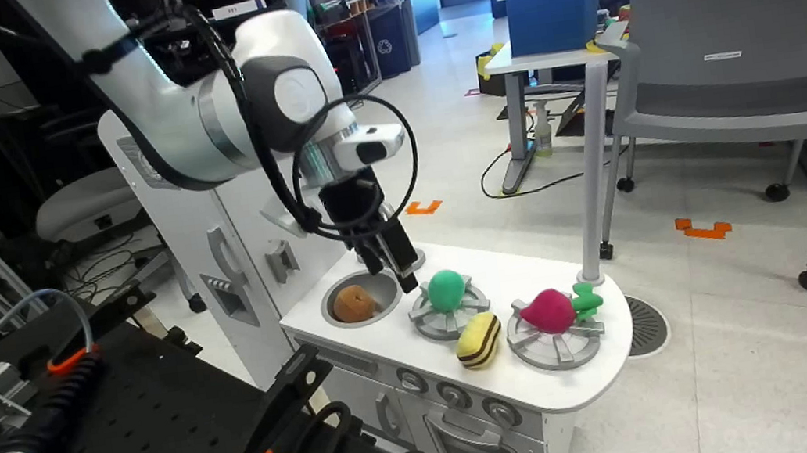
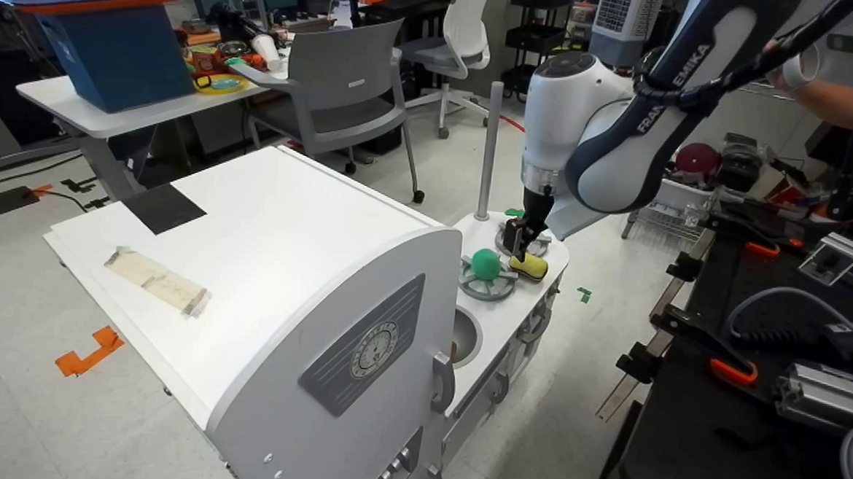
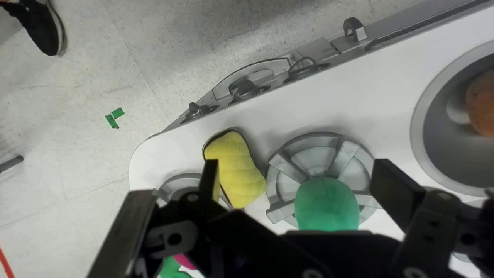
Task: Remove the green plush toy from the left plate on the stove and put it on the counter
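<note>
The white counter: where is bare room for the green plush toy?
The counter is bare along its front, between the sink bowl and the yellow plush, up to the plate under the green plush toy. Smaller: between the yellow plush and the rounded end. Crowded: between this and the second plate, where the yellow plush reaches in.

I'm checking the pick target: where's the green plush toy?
In an exterior view, the green plush toy sits on the left plate, right of the sink bowl and up-left of the yellow plush.
</note>
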### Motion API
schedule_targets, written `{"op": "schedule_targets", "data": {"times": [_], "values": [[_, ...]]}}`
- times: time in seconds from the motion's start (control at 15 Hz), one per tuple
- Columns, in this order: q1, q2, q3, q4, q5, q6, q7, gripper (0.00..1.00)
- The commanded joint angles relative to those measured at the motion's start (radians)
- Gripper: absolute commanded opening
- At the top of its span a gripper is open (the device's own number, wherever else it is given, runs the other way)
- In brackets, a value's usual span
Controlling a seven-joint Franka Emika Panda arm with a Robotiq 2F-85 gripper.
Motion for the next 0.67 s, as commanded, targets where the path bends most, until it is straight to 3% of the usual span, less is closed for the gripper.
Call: {"op": "schedule_targets", "data": {"times": [0.0,0.6], "values": [[0.043,0.181,-0.038,0.159,0.077,0.029,0.026,1.0],[0.105,0.415,-0.093,0.436,0.179,0.102,0.091,1.0]]}}
